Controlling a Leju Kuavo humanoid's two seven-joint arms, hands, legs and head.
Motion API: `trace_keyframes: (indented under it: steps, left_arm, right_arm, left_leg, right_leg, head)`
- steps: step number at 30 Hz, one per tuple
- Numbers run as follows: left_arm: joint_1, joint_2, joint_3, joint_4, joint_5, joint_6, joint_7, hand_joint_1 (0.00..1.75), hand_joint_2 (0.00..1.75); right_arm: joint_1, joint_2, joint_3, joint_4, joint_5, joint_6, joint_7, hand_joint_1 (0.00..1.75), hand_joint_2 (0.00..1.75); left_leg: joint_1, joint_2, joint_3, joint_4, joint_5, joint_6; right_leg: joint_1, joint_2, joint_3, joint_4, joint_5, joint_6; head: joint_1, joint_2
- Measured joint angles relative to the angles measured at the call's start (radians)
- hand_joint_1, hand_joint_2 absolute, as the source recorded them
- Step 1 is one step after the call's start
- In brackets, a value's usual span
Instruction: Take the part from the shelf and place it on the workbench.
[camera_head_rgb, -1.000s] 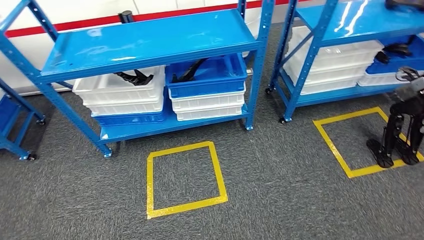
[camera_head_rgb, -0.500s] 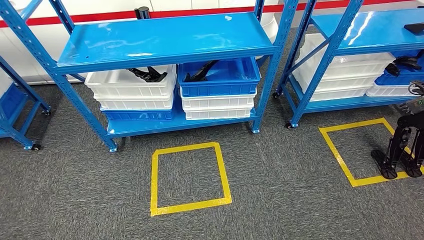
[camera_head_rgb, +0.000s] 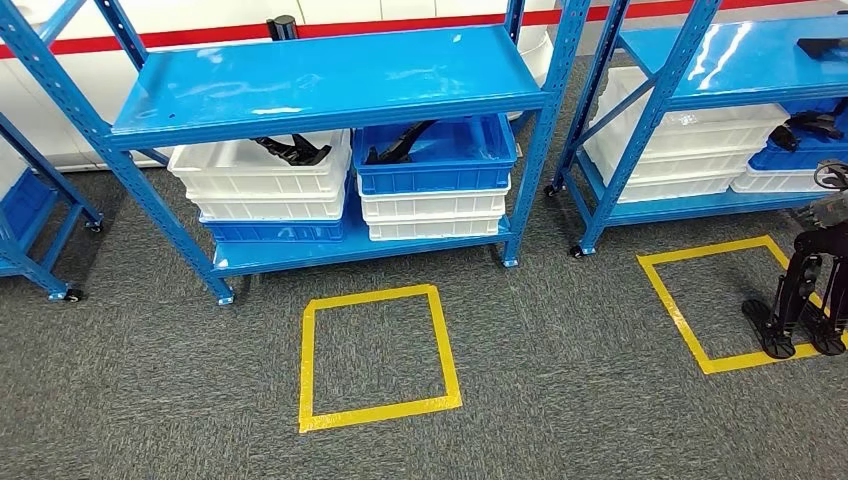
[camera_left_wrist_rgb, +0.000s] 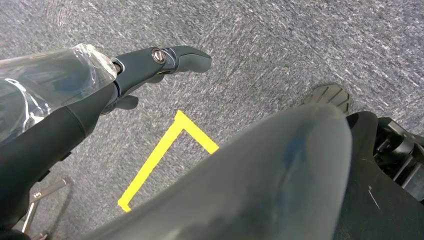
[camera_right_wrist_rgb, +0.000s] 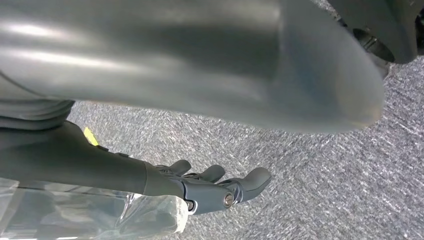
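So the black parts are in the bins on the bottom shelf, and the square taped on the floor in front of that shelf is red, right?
Nearly. The taped square on the carpet is yellow, not red; the head view shows it. The rest is right: the black parts do lie in the bins on the bottom shelf, with the square in front.

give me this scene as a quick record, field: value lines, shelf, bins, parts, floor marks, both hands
shelf: blue rack, top level bare, bins on the bottom level
bins: white stack beside a blue bin set on white ones
parts: black part in the top white bin, another black part in the blue bin
floor marks: yellow tape square on grey carpet in front of the rack
left hand: hangs over the carpet, holds nothing
right hand: hangs over the carpet, holds nothing
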Motion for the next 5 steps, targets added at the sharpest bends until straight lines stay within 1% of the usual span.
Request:
trace_keyframes:
  steps: [5]
  left_arm:
    - [0.0,0.0,0.0,0.0,0.0,-0.001,0.0,0.0,0.0]
  right_arm:
    - [0.0,0.0,0.0,0.0,0.002,0.003,0.0,0.0,0.0]
  left_leg:
    - [0.002,0.0,0.0,0.0,0.0,-0.001]
  right_leg:
    - [0.002,0.0,0.0,0.0,-0.001,-0.001]
  head:
    - [0.0,0.0]
